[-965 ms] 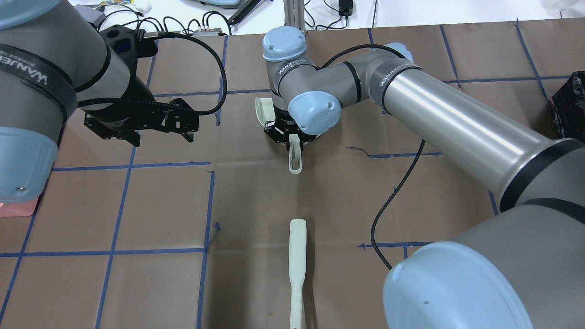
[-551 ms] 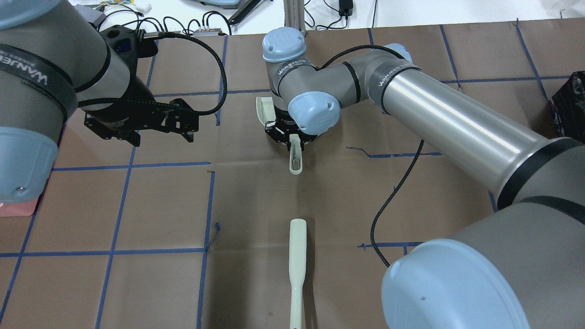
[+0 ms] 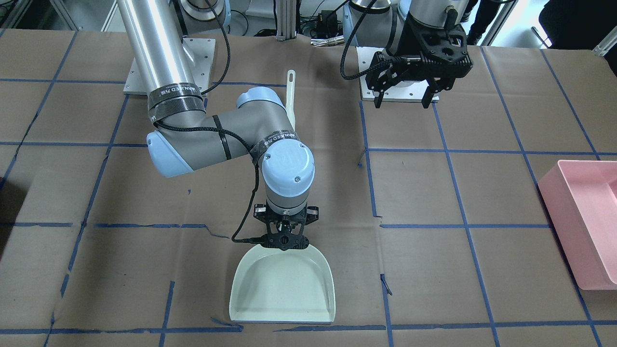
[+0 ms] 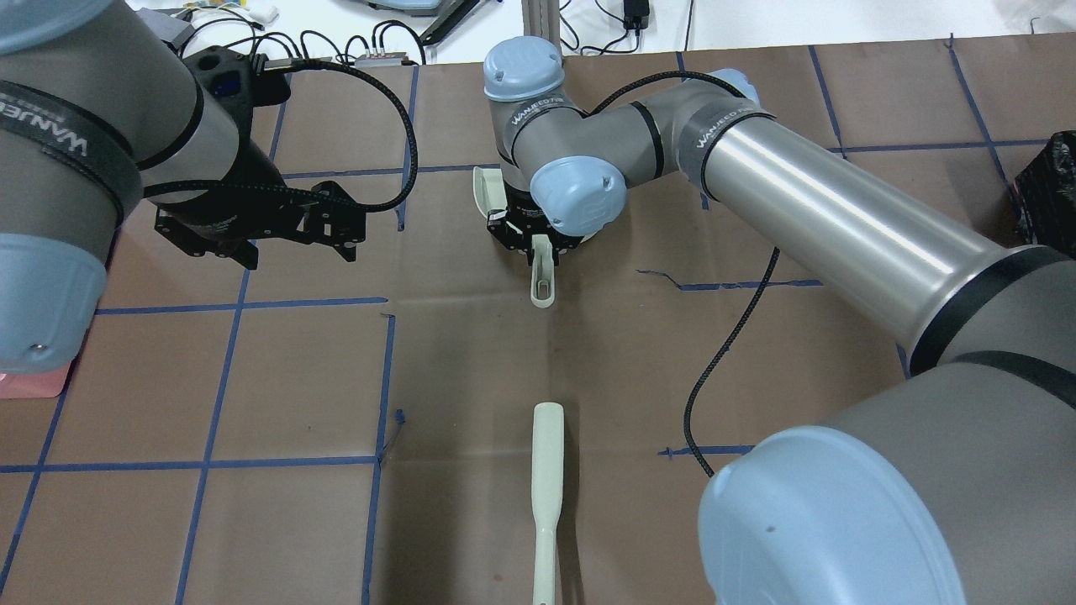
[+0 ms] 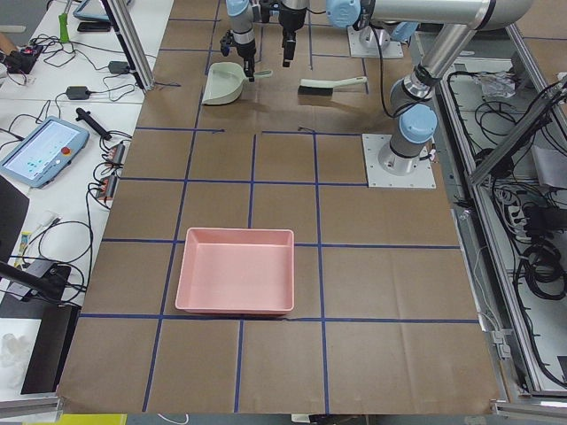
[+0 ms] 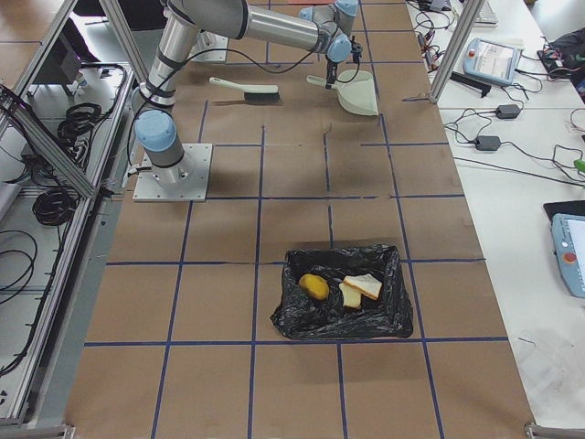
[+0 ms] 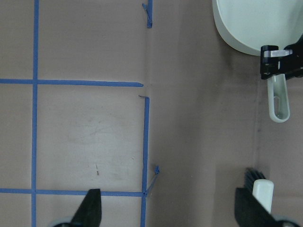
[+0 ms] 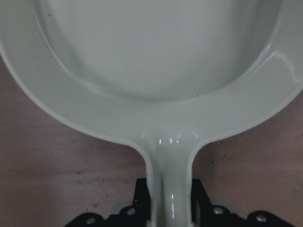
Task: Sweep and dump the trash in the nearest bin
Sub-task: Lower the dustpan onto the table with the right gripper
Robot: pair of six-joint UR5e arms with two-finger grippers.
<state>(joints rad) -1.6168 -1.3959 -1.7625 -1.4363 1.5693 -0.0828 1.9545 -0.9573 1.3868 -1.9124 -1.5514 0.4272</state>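
Brown paper with blue tape lines covers the whole table. From the front, the right gripper sits at the back of a pale green dustpan, which lies flat on the paper. The right arm hides most of the brush; only its handle pokes out behind. The left gripper hangs above the table, well apart from the dustpan, spread wide and holding nothing. A pink bin sits at the side edge.

From above, the right arm covers nearly all of the dustpan, so only its handle and a bit of rim show. The brush lies alone, nearer the robot.

From the left end, the pink bin is close by, and the dustpan and brush are far off.

From the right end, two bread pieces and a round yellow fruit lie inside a black-bagged bin, well apart from the dustpan.

The left wrist camera sees its own wide-apart fingers, the brush bristles just past the tip of the right-hand one and the dustpan handle beyond.

The right wrist camera shows black fingers pressed on both sides of the dustpan handle, gripping it.
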